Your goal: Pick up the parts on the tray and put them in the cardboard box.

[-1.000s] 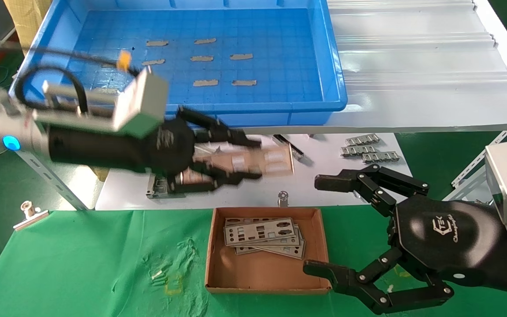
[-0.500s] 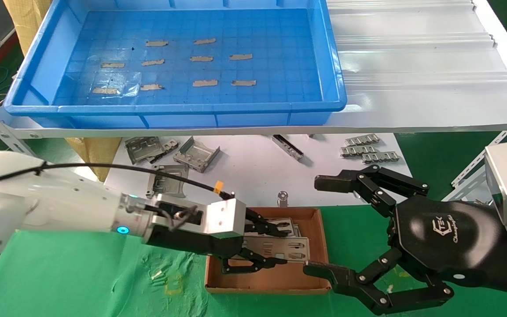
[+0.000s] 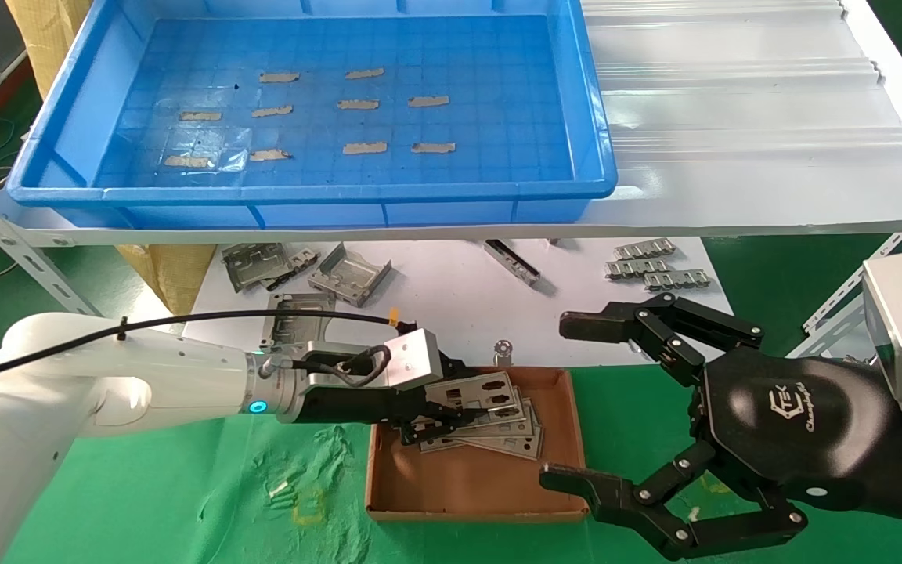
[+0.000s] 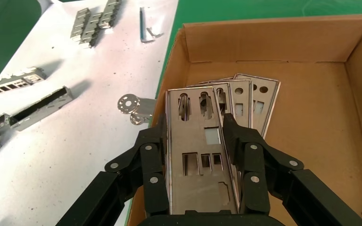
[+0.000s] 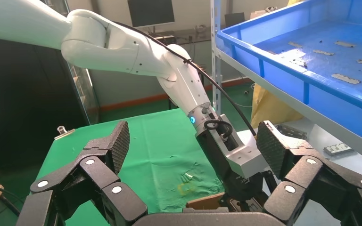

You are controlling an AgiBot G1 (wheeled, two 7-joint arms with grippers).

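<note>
Fingers of your left gripper [image 4: 202, 155] are squeezing a thin metal plate [image 4: 199, 150] by its long edges, over the cardboard box [image 3: 474, 489]. It looks stiff, light, slippery. Right gripper [image 3: 588, 403] is waiting wide open.

head view looks down; wrist views sit close — all share the cardboard box [image 3: 473, 478].

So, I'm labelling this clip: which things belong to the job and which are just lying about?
Job:
- left gripper, holding a plate
- plates already in the cardboard box
- blue tray

Lying about:
- bent brackets
- tape strips
- right gripper, parked open
</note>
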